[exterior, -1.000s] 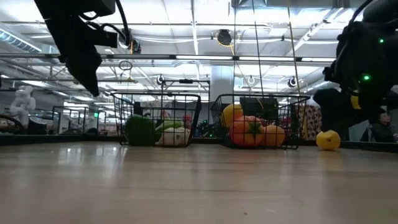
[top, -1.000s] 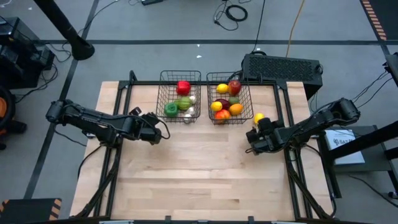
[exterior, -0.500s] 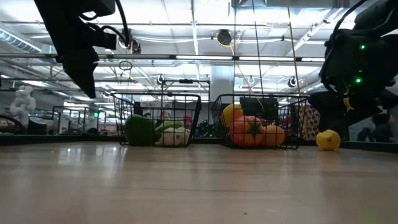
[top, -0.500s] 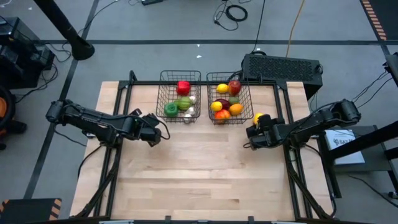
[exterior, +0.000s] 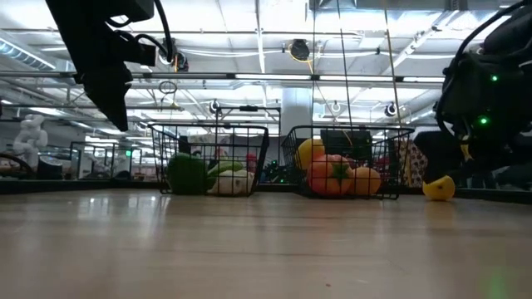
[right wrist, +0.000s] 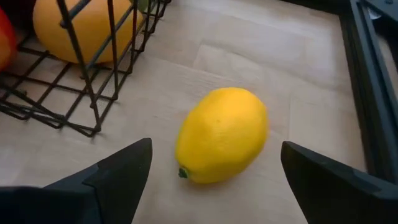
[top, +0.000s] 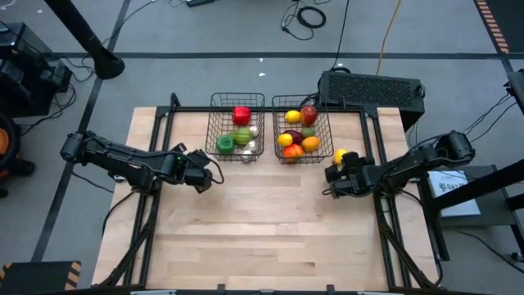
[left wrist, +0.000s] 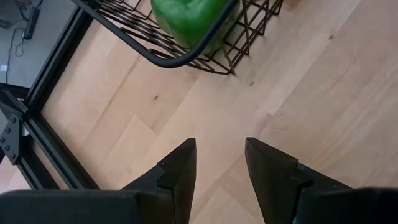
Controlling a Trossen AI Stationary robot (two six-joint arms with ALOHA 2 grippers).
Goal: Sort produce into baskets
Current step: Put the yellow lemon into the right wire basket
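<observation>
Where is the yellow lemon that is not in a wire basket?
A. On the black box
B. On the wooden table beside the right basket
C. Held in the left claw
B: the yellow lemon lies on the wooden table just outside the right wire-mesh basket, between the open fingers of the right claw.

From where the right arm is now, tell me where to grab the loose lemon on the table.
Grip the lemon across its narrow middle, probably coming straight ahead from where the open right gripper sits. It lies on its side on the table with its long axis pointing roughly between the fingers, clear of the right basket, so nothing blocks either side.
</observation>
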